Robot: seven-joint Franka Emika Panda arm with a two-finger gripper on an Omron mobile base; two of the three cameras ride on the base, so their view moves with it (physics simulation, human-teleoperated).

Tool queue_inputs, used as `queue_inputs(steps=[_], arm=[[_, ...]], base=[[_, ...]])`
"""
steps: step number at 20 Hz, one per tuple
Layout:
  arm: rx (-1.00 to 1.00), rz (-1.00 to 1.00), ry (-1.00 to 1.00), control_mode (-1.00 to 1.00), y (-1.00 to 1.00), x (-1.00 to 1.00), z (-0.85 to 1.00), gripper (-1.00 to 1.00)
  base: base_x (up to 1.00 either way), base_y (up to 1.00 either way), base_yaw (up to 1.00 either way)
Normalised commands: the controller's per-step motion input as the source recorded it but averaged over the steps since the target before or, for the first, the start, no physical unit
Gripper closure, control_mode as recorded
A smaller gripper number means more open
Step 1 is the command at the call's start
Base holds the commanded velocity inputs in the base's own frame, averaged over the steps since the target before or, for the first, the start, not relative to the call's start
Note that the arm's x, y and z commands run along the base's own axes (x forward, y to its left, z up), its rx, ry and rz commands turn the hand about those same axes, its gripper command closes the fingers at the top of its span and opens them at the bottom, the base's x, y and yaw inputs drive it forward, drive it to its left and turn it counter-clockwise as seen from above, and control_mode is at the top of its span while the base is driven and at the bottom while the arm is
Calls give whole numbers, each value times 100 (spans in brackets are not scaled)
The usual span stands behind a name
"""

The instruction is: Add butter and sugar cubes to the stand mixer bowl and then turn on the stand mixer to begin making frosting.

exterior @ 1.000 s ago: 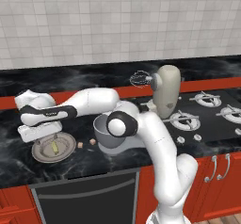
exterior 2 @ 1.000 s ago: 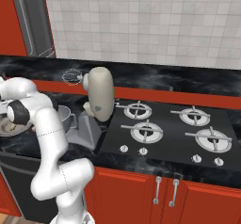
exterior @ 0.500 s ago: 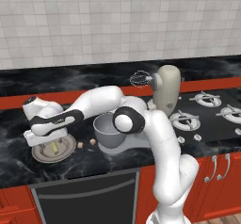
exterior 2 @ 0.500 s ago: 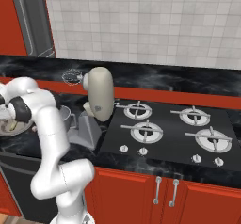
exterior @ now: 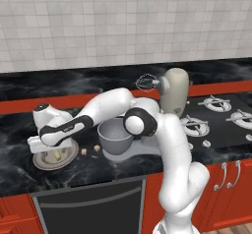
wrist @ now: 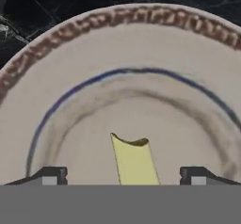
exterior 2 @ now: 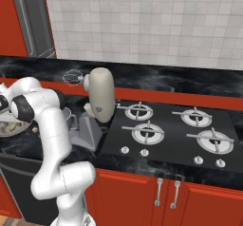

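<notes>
The butter (wrist: pixel 134 161) is looking soft and light, likely to smear or slip, so pinching it across its 2 long sides near mid-length seems best. It is a small pale yellow stick lying on the plate (wrist: pixel 141 44), left of the bowl (exterior: pixel 114 133) on the bench (exterior: pixel 19 125). The hand (wrist: pixel 123 175) is hovering wide open over it, gripping nothing.

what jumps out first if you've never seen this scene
The white arm stretching left across the black counter, its open gripper low over a plate holding the yellow butter. Next, the cream mixer by the hob, its grey bowl in front.
</notes>
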Motion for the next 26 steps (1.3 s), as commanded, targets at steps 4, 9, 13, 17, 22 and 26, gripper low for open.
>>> queue_inputs(steps=[4,9,13,17,22,26], arm=[[0,0,0,-100,-1,0,-56,100],[0,0,0,-100,-19,0,-12,100],[0,-4,0,-100,-48,0,20,100],[4,-3,-2,-100,-70,-10,82,100],[10,-4,-4,-100,-57,-26,100,100],[1,-6,0,-100,-70,-16,59,100]], base=[[0,0,0],[0,0,0],[0,0,0],[0,0,0],[0,0,0],[0,0,0]])
